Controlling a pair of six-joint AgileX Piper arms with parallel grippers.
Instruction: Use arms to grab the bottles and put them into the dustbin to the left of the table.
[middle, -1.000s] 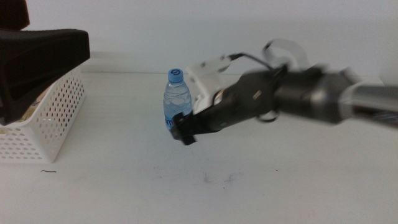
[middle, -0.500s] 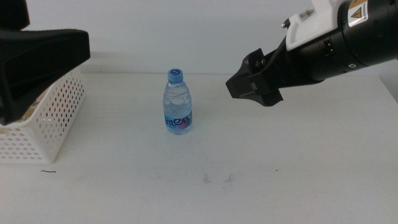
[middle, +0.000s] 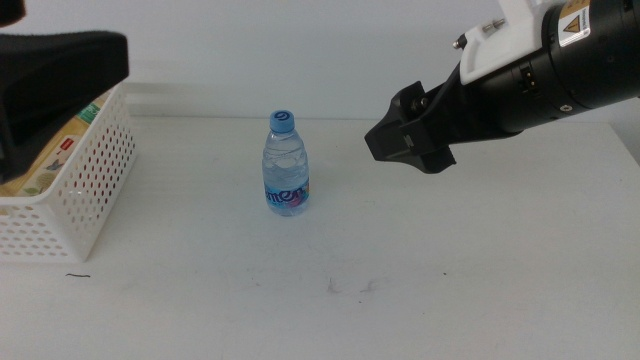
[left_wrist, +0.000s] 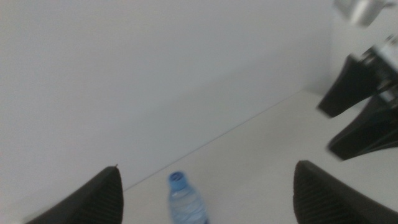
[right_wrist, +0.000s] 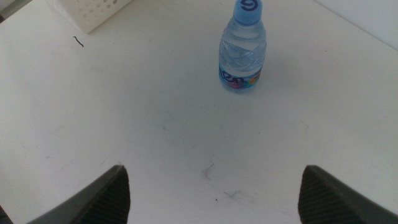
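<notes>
Your water bottle (middle: 286, 166) stands upright mid-table (middle: 330, 290), untouched. The right gripper (middle: 408, 130) hangs above and to its right, jaws spread wide with nothing between — likewise the left gripper (left_wrist: 205, 190) near the dustbin (middle: 62, 195). Only the middle view shows the yellow bottle (middle: 50, 150) lying inside. White tabletop, faint scuffs, bare wall.

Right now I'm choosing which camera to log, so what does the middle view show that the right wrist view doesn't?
Only the middle view shows the right gripper from outside, raised right of the water bottle, the left arm over the dustbin, and a yellow labelled item inside the bin. Only the right wrist view shows that gripper's jaws spread wide. Both share the upright bottle, a corner of the basket, and the scuffed white table.
</notes>
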